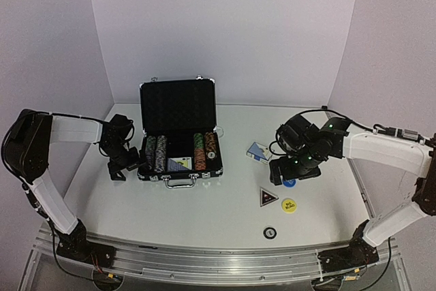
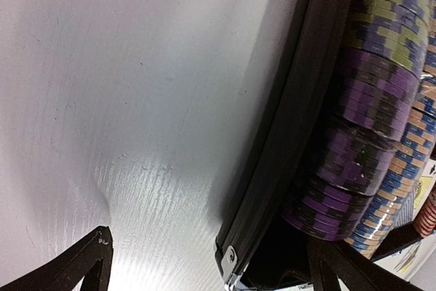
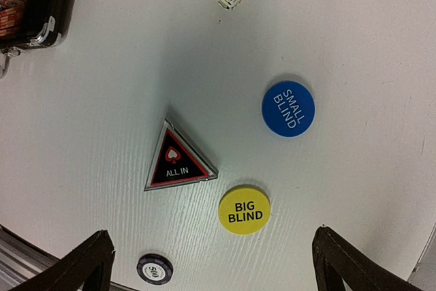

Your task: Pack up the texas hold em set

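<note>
The black silver-trimmed case (image 1: 178, 103) stands open at the table's middle, with rows of striped chips (image 1: 158, 152) and a blue card deck (image 1: 180, 163) in its tray. My left gripper (image 1: 125, 165) is open at the case's left end. In the left wrist view it (image 2: 208, 253) straddles the case wall (image 2: 286, 148), next to the purple chips (image 2: 364, 107). My right gripper (image 1: 286, 172) is open and empty above the table. Below it lie the blue button (image 3: 288, 108), the yellow button (image 3: 244, 210) and the black triangular marker (image 3: 177, 161). A second blue deck (image 1: 258, 151) lies nearby.
A single dark chip (image 1: 270, 232) lies near the front edge and also shows in the right wrist view (image 3: 154, 268). The case's raised lid stands behind its tray. The case's right front corner (image 3: 37, 28) shows at the top left of the right wrist view.
</note>
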`<state>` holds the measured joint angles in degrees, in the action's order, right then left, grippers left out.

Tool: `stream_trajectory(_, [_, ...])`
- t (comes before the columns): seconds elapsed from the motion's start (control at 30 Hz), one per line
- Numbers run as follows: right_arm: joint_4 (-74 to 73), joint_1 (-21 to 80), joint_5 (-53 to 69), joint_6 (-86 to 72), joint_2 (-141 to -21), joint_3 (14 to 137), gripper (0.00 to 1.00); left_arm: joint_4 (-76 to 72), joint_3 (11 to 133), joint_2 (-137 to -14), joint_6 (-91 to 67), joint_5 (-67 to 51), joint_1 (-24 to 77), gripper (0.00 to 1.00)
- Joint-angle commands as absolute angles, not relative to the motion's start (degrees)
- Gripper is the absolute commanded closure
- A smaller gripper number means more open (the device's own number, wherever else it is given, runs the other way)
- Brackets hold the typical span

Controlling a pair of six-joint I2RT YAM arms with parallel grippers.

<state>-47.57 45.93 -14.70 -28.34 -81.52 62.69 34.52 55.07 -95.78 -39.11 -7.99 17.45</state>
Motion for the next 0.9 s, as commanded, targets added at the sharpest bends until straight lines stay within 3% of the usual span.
stream_trajectory(0.0, [-47.4,46.1,-13.4,-27.9,-79.7,62.1,0.02,36.3,56.2,-91.1,-36.3,-9.8,17.2,0.0])
stream_trajectory(0.43, [-47.3,46.1,-11.3,-27.2,-77.0,60.6,0.02,37.5,57.6,-84.8,-34.1,-11.0,17.3,0.0])
stream_trajectory(0.7, [-47.2,46.1,-3.4,-30.1,-77.5,57.0,0.02,27.6,58.5,-70.0,-30.2,-25.7,18.3,0.0])
stream_trajectory(0.87, [-46.9,47.7,0.5,-28.9,-81.3,56.9,0.07,17.9,56.7,-68.7,-30.6,-34.6,23.7,0.0])
